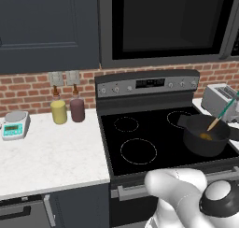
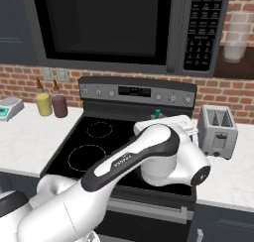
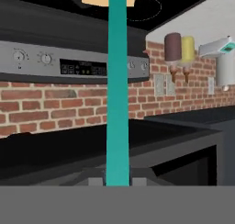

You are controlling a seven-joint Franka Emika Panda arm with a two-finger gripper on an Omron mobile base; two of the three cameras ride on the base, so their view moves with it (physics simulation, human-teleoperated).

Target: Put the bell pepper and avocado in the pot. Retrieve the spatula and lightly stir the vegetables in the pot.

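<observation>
Over pot (image 1: 206, 140); fingers (image 3: 117, 181) clamp spatula (image 3: 117, 94).

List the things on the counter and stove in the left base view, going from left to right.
Small white kitchen scale → yellow bottle → dark maroon bottle → black glass stovetop → dark grey round pot → silver toaster.

Base views flank stove (image 1: 154, 138) (shared), hand view inverted, close along spatula (image 3: 117, 90)
</observation>
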